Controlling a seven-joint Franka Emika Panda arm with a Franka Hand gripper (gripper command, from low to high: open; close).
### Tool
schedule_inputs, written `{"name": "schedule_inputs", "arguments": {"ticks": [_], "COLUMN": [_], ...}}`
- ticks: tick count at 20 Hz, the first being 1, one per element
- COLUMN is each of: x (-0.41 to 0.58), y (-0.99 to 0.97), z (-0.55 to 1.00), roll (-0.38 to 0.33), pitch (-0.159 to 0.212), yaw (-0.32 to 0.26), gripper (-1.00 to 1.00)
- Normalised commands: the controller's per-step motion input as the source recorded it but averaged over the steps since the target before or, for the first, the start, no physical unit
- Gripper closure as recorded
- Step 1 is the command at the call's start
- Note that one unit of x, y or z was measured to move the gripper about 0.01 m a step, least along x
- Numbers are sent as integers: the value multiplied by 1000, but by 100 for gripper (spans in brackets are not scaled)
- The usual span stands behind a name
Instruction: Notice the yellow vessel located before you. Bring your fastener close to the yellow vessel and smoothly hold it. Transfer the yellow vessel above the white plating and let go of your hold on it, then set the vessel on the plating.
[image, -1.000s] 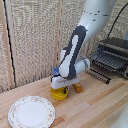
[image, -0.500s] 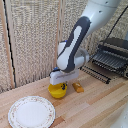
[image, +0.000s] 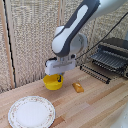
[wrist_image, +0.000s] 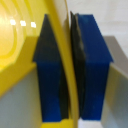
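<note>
The yellow vessel (image: 52, 82) is a small bright yellow bowl, held just above the wooden table near the back wall. My gripper (image: 58, 77) comes down on its rim at the exterior view's right side and is shut on it. In the wrist view the two blue fingers (wrist_image: 92, 70) pinch the thin yellow wall of the bowl (wrist_image: 17, 55) between them. The white plate (image: 31, 111) with a brownish ring lies on the table at the front, toward the exterior view's left, apart from the bowl.
A small orange block (image: 78, 87) lies on the table just to the exterior view's right of the bowl. A black wire rack and appliance (image: 109, 58) stand at the back right. A woven screen forms the wall behind.
The arm has risen and shifted slightly toward the exterior view's left, and the yellow bowl has lifted off the table with it.
</note>
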Motion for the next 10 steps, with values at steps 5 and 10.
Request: {"name": "schedule_inputs", "arguments": {"ticks": [5,10], "x": [0,0], "y": [876,785], "z": [55,-171], "roll": [10,-11], "pitch": [30,26], "yaw": [25,63], "gripper": [100,100]}}
